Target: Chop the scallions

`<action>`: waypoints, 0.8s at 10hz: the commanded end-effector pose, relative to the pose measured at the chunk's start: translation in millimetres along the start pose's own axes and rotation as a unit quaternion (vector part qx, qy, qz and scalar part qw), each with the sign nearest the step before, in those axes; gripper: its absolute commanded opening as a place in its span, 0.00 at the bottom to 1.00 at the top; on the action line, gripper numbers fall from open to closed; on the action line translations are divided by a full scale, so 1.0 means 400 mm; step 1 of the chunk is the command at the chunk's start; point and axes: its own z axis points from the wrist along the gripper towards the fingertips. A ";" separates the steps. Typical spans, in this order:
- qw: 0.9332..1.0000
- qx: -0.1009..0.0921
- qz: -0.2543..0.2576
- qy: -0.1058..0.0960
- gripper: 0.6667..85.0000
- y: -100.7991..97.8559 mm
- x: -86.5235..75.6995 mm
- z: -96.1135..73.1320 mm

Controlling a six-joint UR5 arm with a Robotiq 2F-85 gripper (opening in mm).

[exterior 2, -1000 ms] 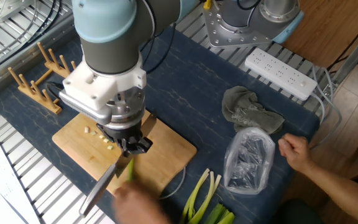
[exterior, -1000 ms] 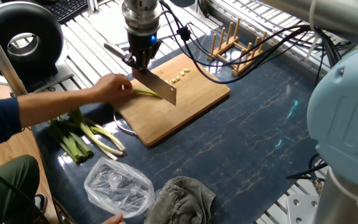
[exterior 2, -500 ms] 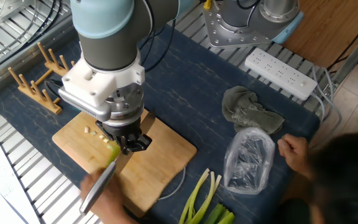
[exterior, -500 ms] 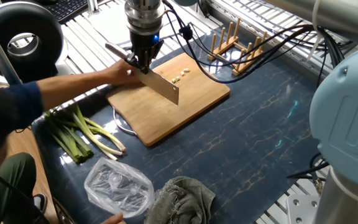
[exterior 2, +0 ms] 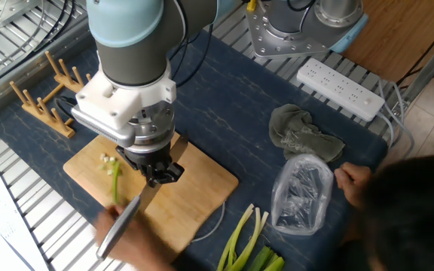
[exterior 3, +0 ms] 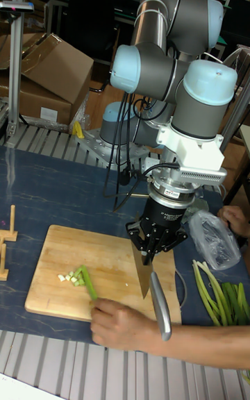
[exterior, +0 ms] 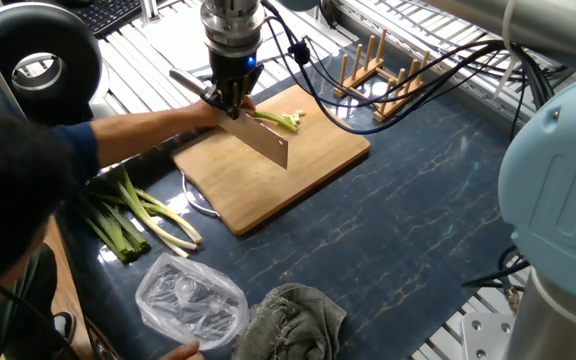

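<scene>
My gripper (exterior: 230, 97) (exterior 2: 155, 176) (exterior 3: 154, 252) is shut on a knife (exterior: 266, 143), whose blade (exterior 3: 144, 272) is held level, edge down, just above the wooden cutting board (exterior: 298, 172) (exterior 2: 202, 181) (exterior 3: 52, 251). A person's hand (exterior: 206, 113) (exterior 3: 125, 323) holds one green scallion stalk (exterior: 278, 120) (exterior 2: 115, 179) (exterior 3: 87, 282) on the board. The stalk's end reaches the small chopped bits (exterior 2: 108, 159) (exterior 3: 67, 277), to one side of the blade. More scallions (exterior: 133, 218) (exterior 2: 251, 245) (exterior 3: 222, 296) lie bundled on the table beside the board.
A clear plastic bag (exterior: 190, 300) (exterior 2: 304, 192) and a grey cloth (exterior: 293, 315) (exterior 2: 300, 135) lie near the table's edge. A wooden dish rack (exterior: 383, 72) (exterior 2: 47, 98) stands beyond the board. A power strip (exterior 2: 341, 89) sits at the far side. The person's other hand (exterior 2: 353, 181) rests by the bag.
The person's hand has slid a scallion stalk along the board, past the blade, up to the chopped bits. The knife shifted slightly, then stayed still.
</scene>
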 end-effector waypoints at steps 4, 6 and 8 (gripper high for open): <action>1.000 -0.005 0.005 0.000 0.01 0.006 -0.003 -0.001; 1.000 0.003 0.007 0.006 0.01 0.010 0.004 -0.011; 1.000 0.013 0.009 0.009 0.01 -0.012 0.007 -0.016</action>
